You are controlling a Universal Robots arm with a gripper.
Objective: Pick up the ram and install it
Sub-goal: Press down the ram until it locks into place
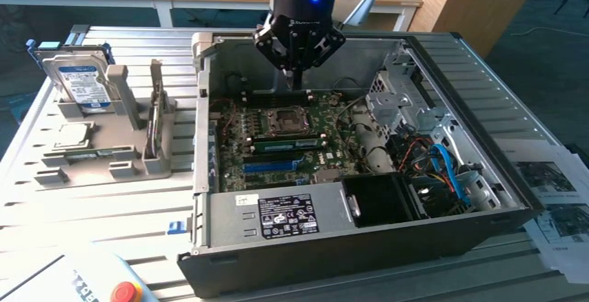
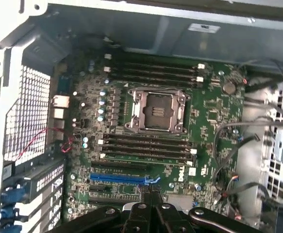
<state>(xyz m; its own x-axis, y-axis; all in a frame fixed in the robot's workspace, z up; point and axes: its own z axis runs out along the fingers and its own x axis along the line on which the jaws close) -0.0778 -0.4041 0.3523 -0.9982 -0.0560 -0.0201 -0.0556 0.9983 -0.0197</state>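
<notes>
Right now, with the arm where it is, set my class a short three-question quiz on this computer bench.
1. True or false: the gripper hangs over the open computer case with its fingers shut.
2. What stands in the grey holder at the exterior view's left? A) a hard drive B) a fan C) a keyboard
3. In the wrist view, what colour is the long slot on the motherboard nearest the gripper?
Key: 1 true; 2 A; 3 blue.
</notes>
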